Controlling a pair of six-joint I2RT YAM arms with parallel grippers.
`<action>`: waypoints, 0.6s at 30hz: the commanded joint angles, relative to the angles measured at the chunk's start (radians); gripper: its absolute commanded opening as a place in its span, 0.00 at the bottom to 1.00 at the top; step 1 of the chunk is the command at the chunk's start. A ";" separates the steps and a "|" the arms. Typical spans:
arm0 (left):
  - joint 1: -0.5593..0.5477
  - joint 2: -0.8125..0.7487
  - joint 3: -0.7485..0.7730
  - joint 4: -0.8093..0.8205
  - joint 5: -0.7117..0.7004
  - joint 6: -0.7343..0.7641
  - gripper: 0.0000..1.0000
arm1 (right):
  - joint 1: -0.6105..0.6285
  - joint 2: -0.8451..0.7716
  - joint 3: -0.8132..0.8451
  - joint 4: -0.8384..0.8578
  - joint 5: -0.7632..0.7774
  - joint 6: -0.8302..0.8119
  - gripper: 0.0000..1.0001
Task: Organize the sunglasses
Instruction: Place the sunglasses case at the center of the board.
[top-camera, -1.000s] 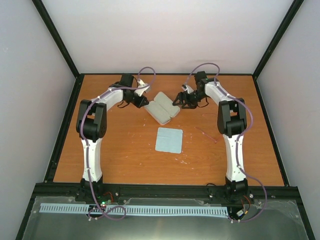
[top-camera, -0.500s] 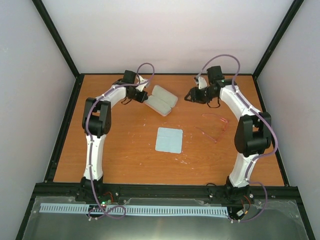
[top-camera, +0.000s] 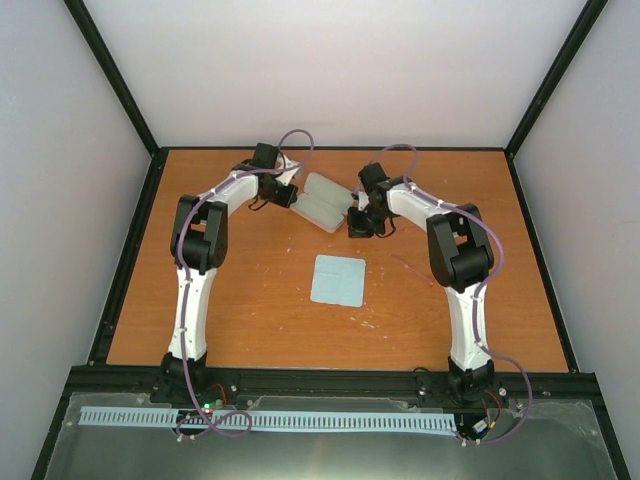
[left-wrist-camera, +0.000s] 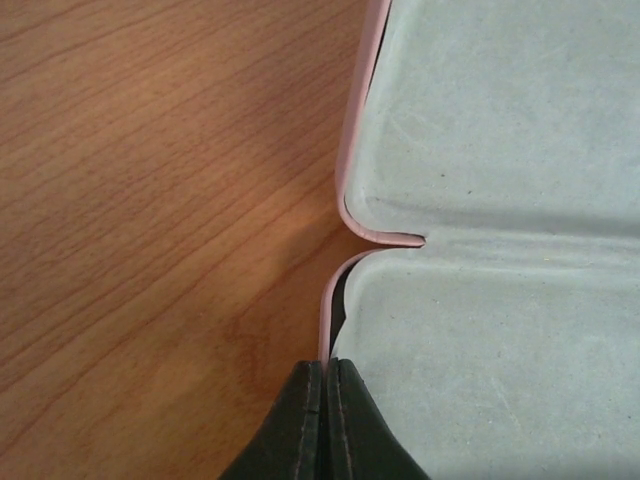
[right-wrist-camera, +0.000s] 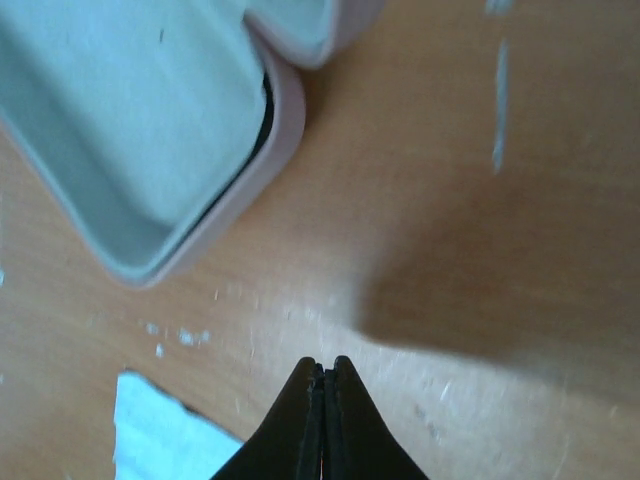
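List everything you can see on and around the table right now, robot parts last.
glasses case: one, pink outside with pale grey lining, lying open at the table's far middle
cloth: one, light blue, square, flat near the table's centre
sunglasses: one pair, thin translucent red-pink, right of the cloth, mostly hidden by the right arm
table: one, orange wood grain
slotted strip: one, white, along the near ledge by the arm bases
left gripper: one, black, shut on the glasses case's rim, as far as the wrist view shows
right gripper: one, black, shut and empty, over the table beside the case
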 joint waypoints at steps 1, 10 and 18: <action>-0.023 -0.007 -0.031 -0.027 -0.031 -0.016 0.01 | 0.002 0.061 0.088 0.003 0.090 0.062 0.03; -0.049 -0.064 -0.129 -0.064 -0.077 0.021 0.39 | 0.003 0.157 0.242 -0.042 0.112 0.072 0.03; -0.085 -0.160 -0.259 -0.063 -0.120 0.010 0.33 | 0.005 0.198 0.279 -0.038 0.087 0.043 0.04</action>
